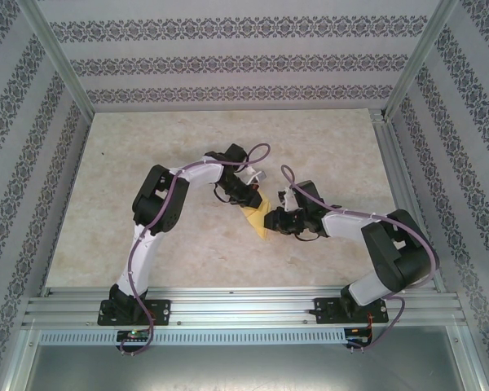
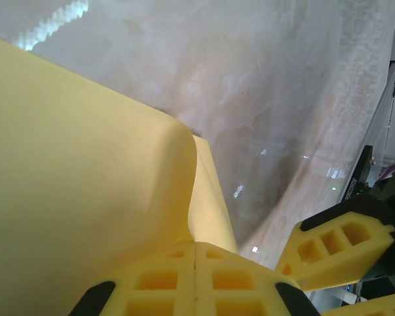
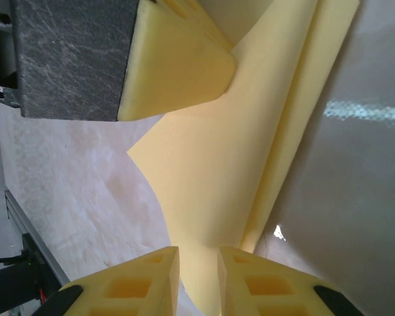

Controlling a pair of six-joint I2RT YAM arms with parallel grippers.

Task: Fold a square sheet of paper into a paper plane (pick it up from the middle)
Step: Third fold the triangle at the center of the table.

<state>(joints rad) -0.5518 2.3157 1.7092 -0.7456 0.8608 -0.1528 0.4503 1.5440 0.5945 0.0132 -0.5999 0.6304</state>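
Marbled table (image 1: 158,260), patterned walls (image 1: 228,61) on three sides. The overhead view takes in both arms whole: left arm (image 1: 159,204) and right arm (image 1: 391,244) bend inward and meet mid-table. Between their tool heads sits the folded paper (image 1: 259,220), a small pale-yellow wedge. From above its layers are unreadable, and so is whether it touches the table.

Left wrist view: left gripper (image 2: 195,276) has its pads pressed together and the paper pinched in the seam. The sheet rises in two layers with a rounded fold.

Right wrist view: right gripper (image 3: 197,257) has its fingers a little apart, and the paper's lower edge runs down into the gap. Contact with the pads is unclear. The left gripper's pad lies over the paper's upper part.

The paper's outer edges are cut off in both wrist views.

Dark label strip (image 2: 350,191) at the right of the left wrist view; its print is too small to read.
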